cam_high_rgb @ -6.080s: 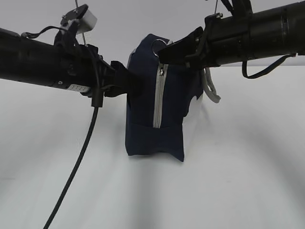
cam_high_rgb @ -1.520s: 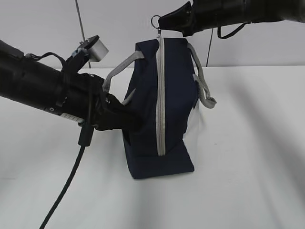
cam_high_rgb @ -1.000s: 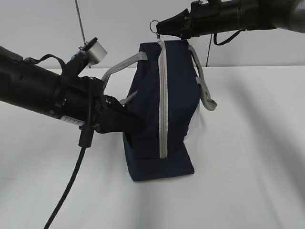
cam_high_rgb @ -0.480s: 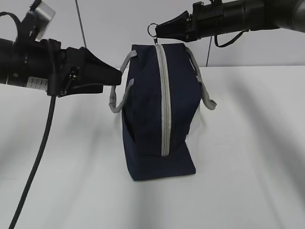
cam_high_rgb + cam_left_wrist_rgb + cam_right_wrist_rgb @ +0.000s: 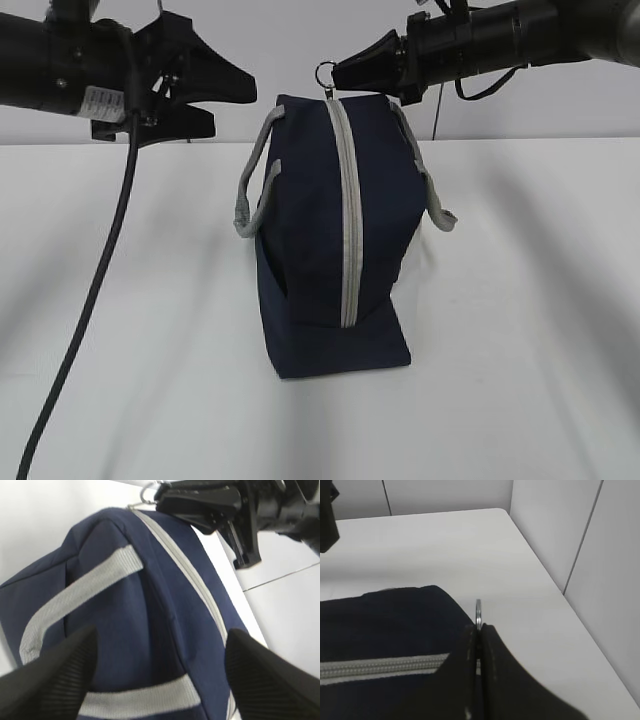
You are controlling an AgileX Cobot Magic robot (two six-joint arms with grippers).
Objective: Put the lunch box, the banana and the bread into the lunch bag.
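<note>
So the lunch bag [image 5: 335, 240] is standing upright on the white table [image 5: 520, 300], roughly mid-frame in the ext view, narrow end facing the cam. Grey zipper [image 5: 345, 210] runs up that end and over the top, looks closed all the way. Grey strap handles [image 5: 252, 190] flop down on both sides, one on the left, one on the right.

R gripper [image 5: 337, 75] is up at the top edge of the bag, fingers clenched tight on the zipper pull. You can see the little metal ring [image 5: 326, 71] poking out just past the tips. R wrist cam confirms it: ring [image 5: 478, 612] stands upright right in front of the pinched fingers, zipper tape [image 5: 380, 669] below.

L gripper [image 5: 215, 95] is up and off to the left, well apart from the bag, fingers spread wide w/ nothing between them. Its black cable [image 5: 90, 300] hangs down across the left part of the frame. From the L wrist cam both fingertips [image 5: 55, 675] frame the bag's side w/ the strap across it, not touching anything afaict.

Banana, bread and lunch box: not visible in any view, can't tell where they are. Behind it all just a pale wall [image 5: 290, 40] w/ panel seams.
</note>
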